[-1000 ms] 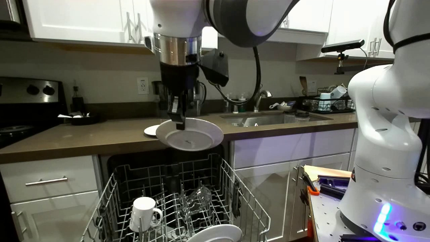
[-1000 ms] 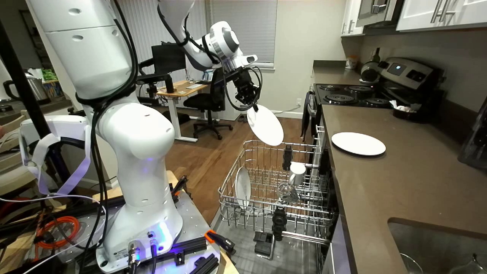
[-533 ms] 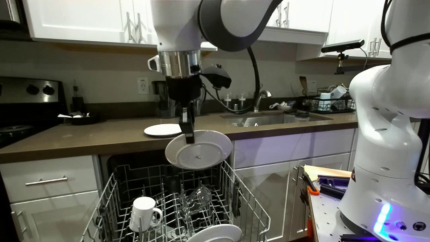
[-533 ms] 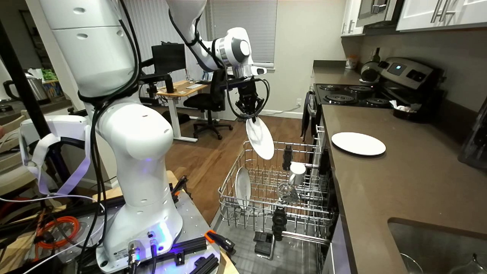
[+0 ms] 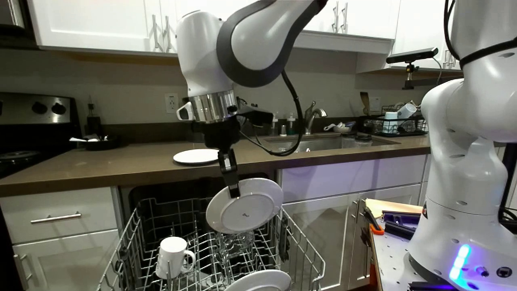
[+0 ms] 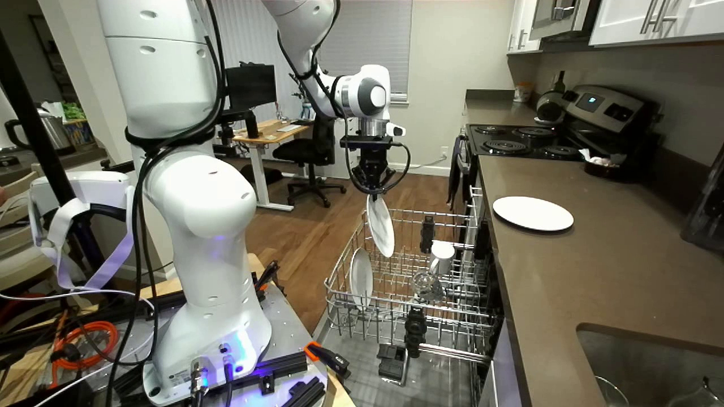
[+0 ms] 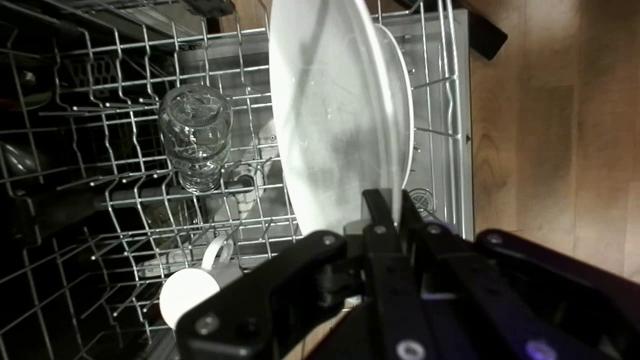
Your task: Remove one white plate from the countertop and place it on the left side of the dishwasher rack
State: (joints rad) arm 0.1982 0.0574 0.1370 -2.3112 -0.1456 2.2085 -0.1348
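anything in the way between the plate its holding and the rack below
Nothing visible blocks the way down, though the white plate in the gripper hides part of the dishwasher rack in the wrist view. Another plate, standing in the rack, might get bumped; the mug and clear glass stand on the white plate's other side.

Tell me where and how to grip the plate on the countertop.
I'd pinch the flat-lying plate by its rim nearest the dishwasher rack, coming from that side: that rim sits near the front edge of the countertop, and shadow beneath suggests clearance. Empty the hand first; it holds another white plate.
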